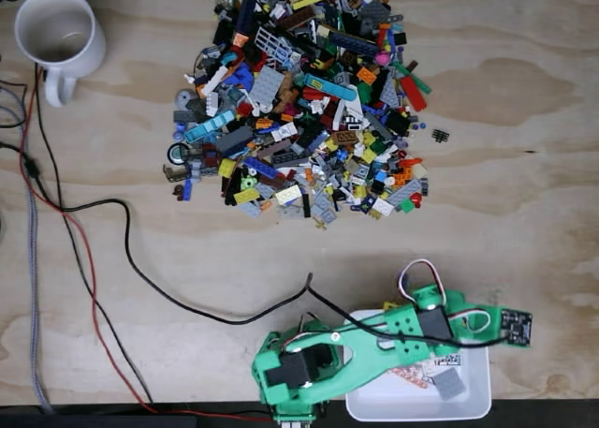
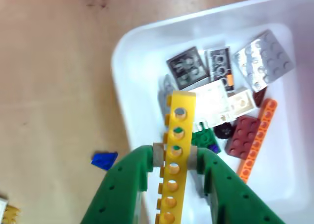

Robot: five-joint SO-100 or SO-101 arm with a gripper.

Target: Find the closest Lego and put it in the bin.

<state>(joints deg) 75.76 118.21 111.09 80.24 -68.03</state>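
Gripper (image 2: 174,158) pinches the yellow holed Lego beam (image 2: 176,150) mid-length, hanging over the white bin (image 2: 128,52), which sits at 5 o'clock in the fixed view (image 1: 473,400). Pick and carry look done; only the release is left. Other bricks lie inside, orange-pink strip (image 2: 257,136) at 5 o'clock.

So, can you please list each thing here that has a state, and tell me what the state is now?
gripper: shut on the yellow beam, above the bin.
yellow beam: held between the green fingers, not yet released.
bin: already holds several pieces, including an orange holed strip.
white mug: upright, looks empty.
Lego pile: heaped loose on the table.
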